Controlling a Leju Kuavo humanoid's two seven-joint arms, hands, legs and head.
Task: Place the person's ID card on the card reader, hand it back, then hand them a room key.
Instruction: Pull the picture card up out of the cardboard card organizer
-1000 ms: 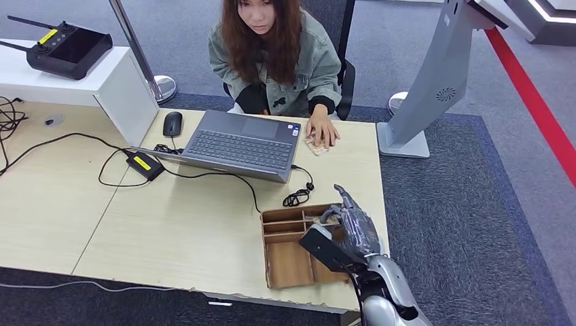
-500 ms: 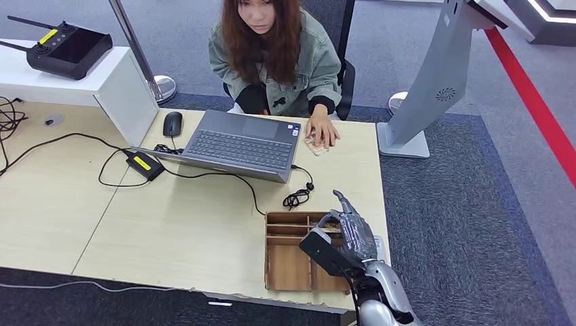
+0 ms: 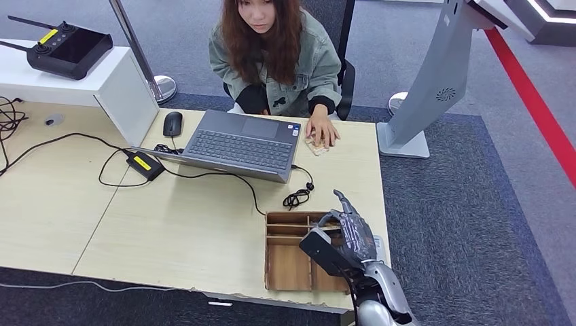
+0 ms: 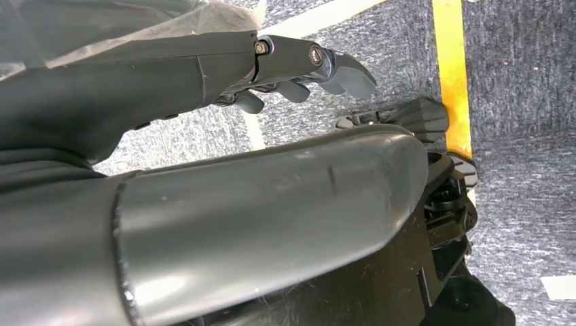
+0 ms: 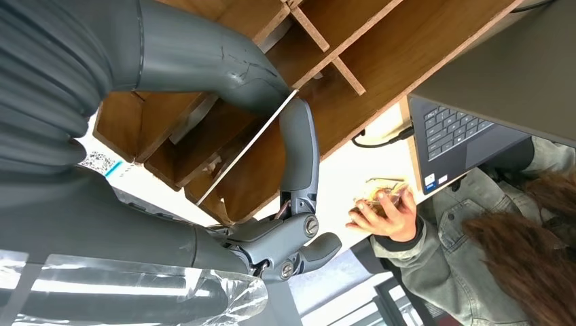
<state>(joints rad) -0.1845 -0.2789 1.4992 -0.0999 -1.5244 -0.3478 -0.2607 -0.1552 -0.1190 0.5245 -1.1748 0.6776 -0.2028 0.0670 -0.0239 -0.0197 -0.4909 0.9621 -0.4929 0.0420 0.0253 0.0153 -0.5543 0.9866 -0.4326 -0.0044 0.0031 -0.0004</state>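
Note:
My right hand [image 3: 346, 234] hovers over the right side of a wooden compartment tray [image 3: 289, 268] near the table's front edge. In the right wrist view its thumb and a finger [image 5: 299, 149] pinch a thin white card [image 5: 248, 146], seen edge-on above the tray's compartments [image 5: 380, 75]. Across the table the person's hand [image 3: 320, 129] rests on a small card [image 3: 314, 147] beside the laptop; this card also shows under the fingers [image 5: 380, 193]. My left hand [image 4: 285, 61] hangs over the carpet floor, fingers apart and holding nothing.
A grey laptop [image 3: 241, 144] lies mid-table with a mouse [image 3: 172, 123], a power brick [image 3: 145, 165] and a coiled cable [image 3: 297, 197] just beyond the tray. A white box with a controller [image 3: 64, 47] stands far left. A kiosk stand [image 3: 428, 95] is right of the table.
My right hand has drawn slightly back toward me over the tray, and the tray has shifted a little with it. The person's hand has stayed put.

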